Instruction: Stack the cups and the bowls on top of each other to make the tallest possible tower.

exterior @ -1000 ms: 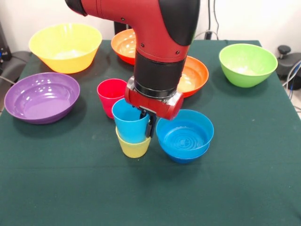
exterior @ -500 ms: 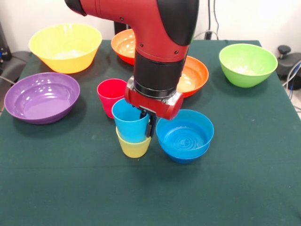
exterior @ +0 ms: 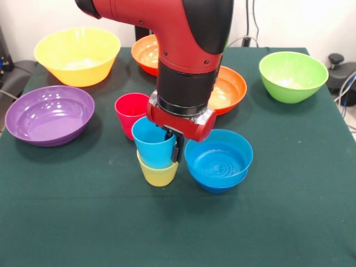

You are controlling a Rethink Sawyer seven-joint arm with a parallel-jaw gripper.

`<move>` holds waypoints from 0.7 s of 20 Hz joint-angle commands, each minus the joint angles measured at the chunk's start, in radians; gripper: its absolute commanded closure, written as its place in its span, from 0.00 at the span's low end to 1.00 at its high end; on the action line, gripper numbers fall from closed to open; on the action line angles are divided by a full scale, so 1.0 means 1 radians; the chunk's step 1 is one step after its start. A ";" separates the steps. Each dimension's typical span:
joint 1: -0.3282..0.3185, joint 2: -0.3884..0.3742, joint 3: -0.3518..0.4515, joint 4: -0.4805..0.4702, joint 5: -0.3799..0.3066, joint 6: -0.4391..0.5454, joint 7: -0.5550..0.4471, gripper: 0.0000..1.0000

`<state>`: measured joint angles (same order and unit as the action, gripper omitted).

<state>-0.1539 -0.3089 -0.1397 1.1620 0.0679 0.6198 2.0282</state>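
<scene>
Reaching down, fingers [exterior: 176, 149] on blue cup [exterior: 153, 146]

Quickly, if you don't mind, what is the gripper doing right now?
Gripper: at the rim of the light blue cup, which sits in the yellow cup; it is closed on the rim.

The light is bright and even, coming from above. Shadows on the green cloth [exterior: 278, 222] are soft and short, darkest under the arm [exterior: 189, 50]. Small white glare shows inside the purple bowl [exterior: 49, 114] and blue bowl [exterior: 218, 159]. Focus is sharp everywhere, without visible edge distortion.
</scene>
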 commanded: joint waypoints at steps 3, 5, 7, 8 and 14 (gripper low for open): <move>0.020 0.090 0.047 0.060 0.009 -0.003 0.150 1.00; 0.023 0.091 0.042 0.056 0.011 0.003 0.152 1.00; 0.024 0.092 0.039 0.055 0.013 0.008 0.151 1.00; 0.025 0.092 0.037 0.054 0.014 0.009 0.151 1.00; 0.031 0.093 0.028 0.056 0.022 0.006 0.148 0.00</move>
<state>-0.1450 -0.2990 -0.1658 1.1620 0.0892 0.6200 2.0282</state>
